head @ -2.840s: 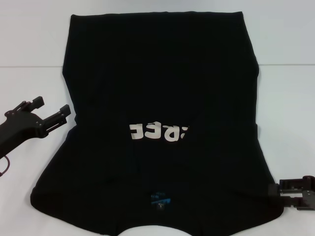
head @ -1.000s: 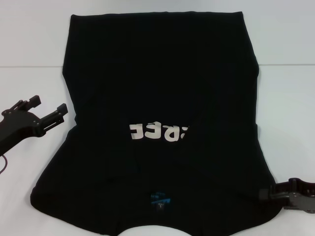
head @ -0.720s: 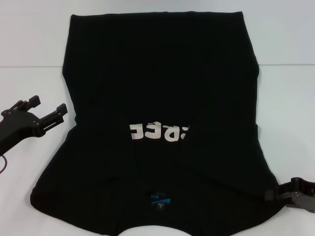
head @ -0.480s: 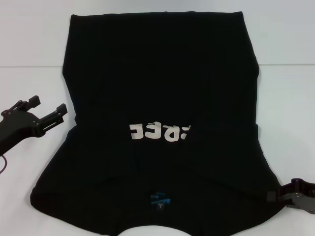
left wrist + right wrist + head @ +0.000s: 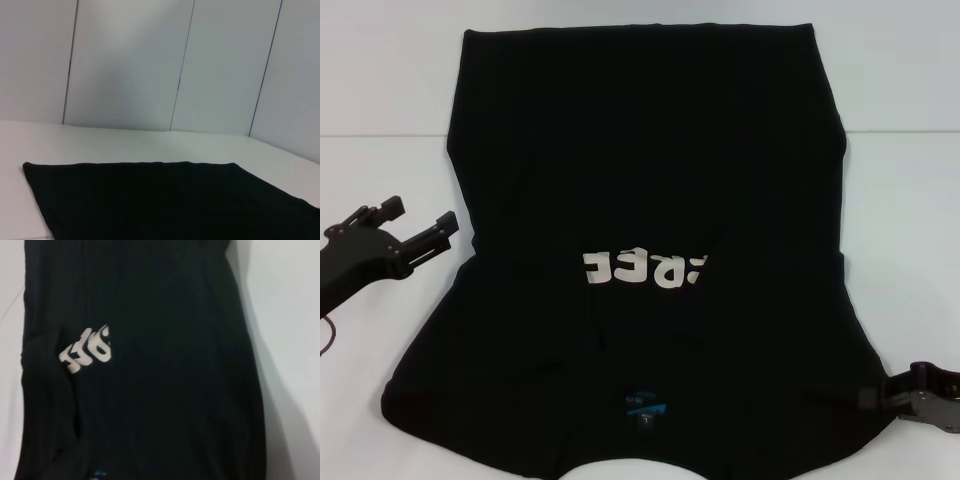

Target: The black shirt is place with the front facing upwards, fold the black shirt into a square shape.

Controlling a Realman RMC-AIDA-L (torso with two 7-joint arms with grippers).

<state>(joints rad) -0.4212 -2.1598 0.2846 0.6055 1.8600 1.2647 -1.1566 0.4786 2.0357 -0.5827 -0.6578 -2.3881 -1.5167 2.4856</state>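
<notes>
Here right hand (image 5: 876, 396) pinches black shirt (image 5: 650, 180) edge.

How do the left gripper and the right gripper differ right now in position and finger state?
The left gripper sits beside the black shirt at mid-height, off the cloth; the right gripper is at the shirt's near right corner, touching its edge. The left gripper's fingers are spread open; the right gripper's look closed at the cloth. Much of the left arm shows; the right gripper is mostly cut off. Both are black and low over the white table.
</notes>
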